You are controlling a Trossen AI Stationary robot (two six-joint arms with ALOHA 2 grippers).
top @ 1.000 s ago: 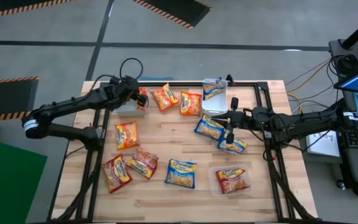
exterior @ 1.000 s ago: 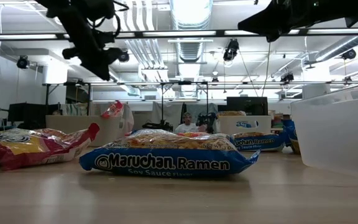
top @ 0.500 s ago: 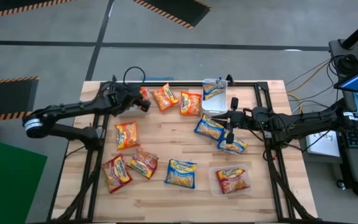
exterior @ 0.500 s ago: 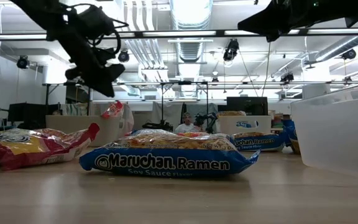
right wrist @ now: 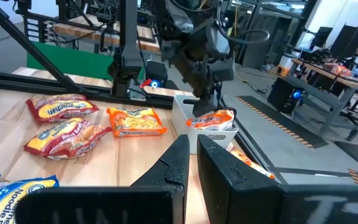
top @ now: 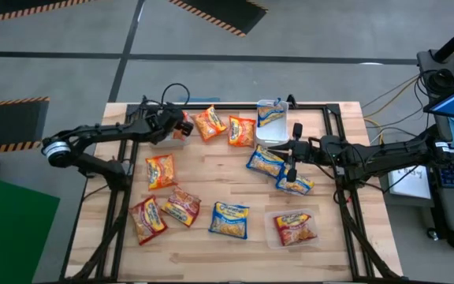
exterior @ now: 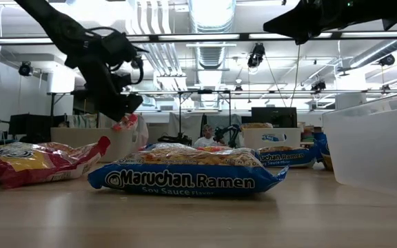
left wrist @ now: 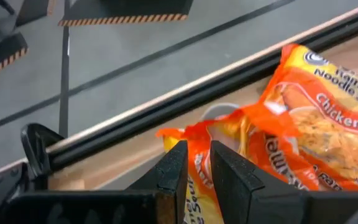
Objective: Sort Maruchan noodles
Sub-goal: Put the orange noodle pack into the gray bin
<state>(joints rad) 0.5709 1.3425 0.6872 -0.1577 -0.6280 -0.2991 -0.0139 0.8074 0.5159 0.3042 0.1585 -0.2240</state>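
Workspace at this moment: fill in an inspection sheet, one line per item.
Surface: wooden table inside a black frame.
Job's things: Maruchan packets scattered, orange, red and blue; one blue packet in the far clear container, one red packet in the near container.
Clutter: nothing seen.
Grippers: left gripper nearly shut, against an orange packet in the far-left container, holding nothing; right gripper shut, above a blue packet, holding nothing.
Cables: loops on both arms; bundle off the right edge.
Surroundings: concrete floor, hazard-striped mats, workshop benches.

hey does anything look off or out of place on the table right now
Only one thing: an orange packet sticks up crumpled out of the clear bin at the table's far left corner, with the left gripper's fingers against it. The other noodle packets lie scattered flat, none torn or spilled.
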